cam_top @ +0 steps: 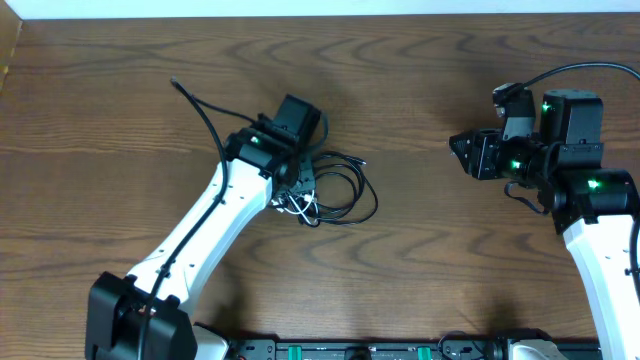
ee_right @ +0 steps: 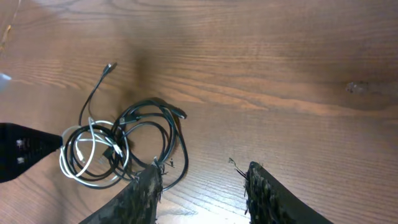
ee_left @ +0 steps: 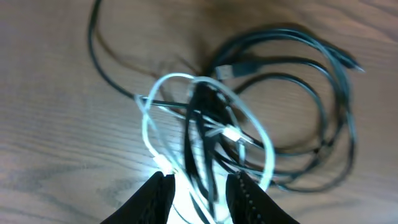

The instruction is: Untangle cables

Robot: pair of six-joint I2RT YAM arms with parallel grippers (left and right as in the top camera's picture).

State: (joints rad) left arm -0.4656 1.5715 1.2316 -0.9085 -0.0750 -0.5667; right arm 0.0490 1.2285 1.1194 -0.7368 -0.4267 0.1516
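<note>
Several thin black and white cables (ee_left: 205, 118) lie tangled; the left gripper (ee_left: 199, 186), jaws apart above them, should pinch only the white loop (ee_left: 145, 127).

Quantity: one white cable (ee_left: 144, 124); black cables (ee_left: 245, 66), tangled, count indeterminate; one left gripper (ee_left: 200, 180); one right gripper (ee_right: 202, 169); one table (cam_top: 420, 250).

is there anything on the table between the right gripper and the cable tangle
Nothing visible: only bare table lies between the right gripper and the cables. The left gripper sits over the tangle's far side, with white and black strands below its open fingers.
</note>
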